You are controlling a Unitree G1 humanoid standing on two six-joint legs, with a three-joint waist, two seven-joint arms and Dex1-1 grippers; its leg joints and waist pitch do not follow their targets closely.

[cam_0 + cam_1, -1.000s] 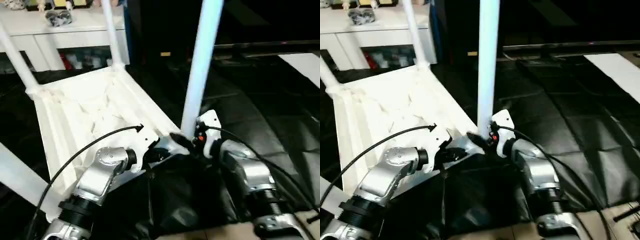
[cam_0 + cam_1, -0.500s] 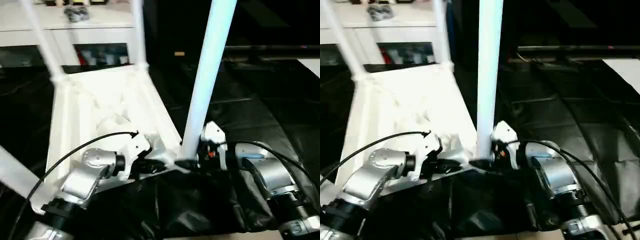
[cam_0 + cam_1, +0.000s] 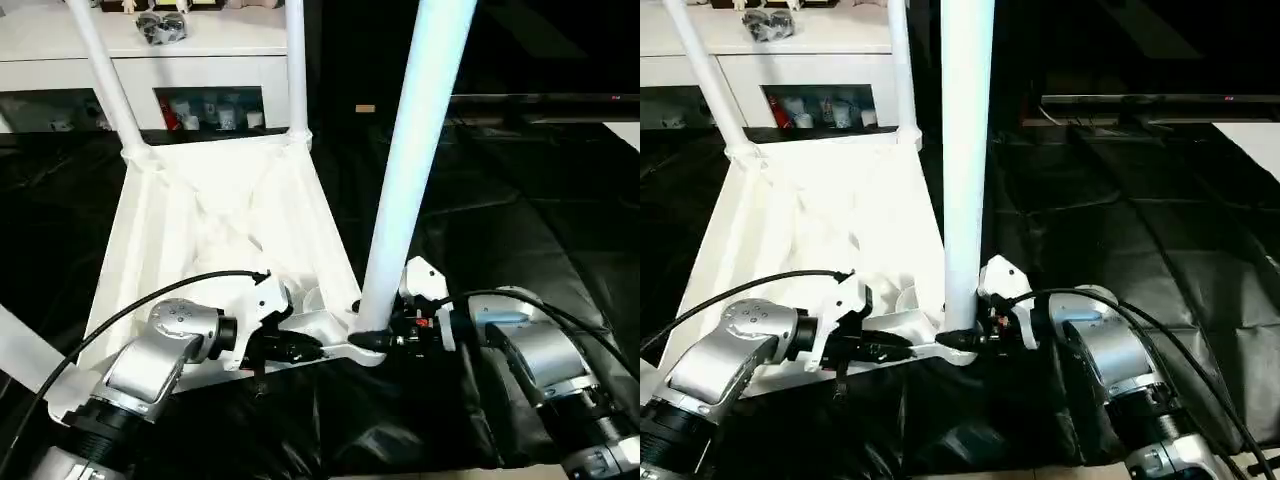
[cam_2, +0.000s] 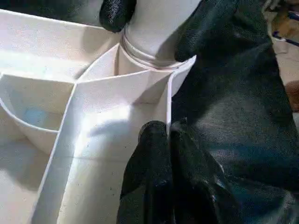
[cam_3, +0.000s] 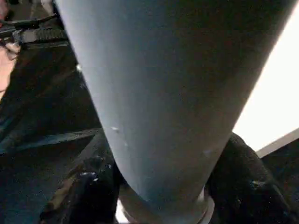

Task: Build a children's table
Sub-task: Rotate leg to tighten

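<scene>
The children's table lies upside down on the black mat, its ribbed underside (image 3: pixel 200 230) facing up. Two far legs (image 3: pixel 100 70) (image 3: pixel 295 60) stand in their corner sockets, and another leg (image 3: pixel 20 350) shows at the near left. The near right leg (image 3: pixel 410 170) stands upright in its socket. My right gripper (image 3: pixel 372 340) is shut around this leg's base (image 4: pixel 156 28), with one black finger (image 5: pixel 88 191) on each side. My left gripper (image 4: pixel 167 135) is shut on the thin rim wall (image 4: pixel 169 100) just beside that corner.
A white cabinet (image 3: pixel 200 40) with small items on top stands behind the table. The black quilted mat (image 3: pixel 520 220) spreads to the right, with a dark low bar (image 3: pixel 540 97) at its far side. Black cables arch over both forearms.
The camera has shifted. My right gripper's fingers have closed in around the base of the near right leg. My left gripper keeps its hold on the rim.
</scene>
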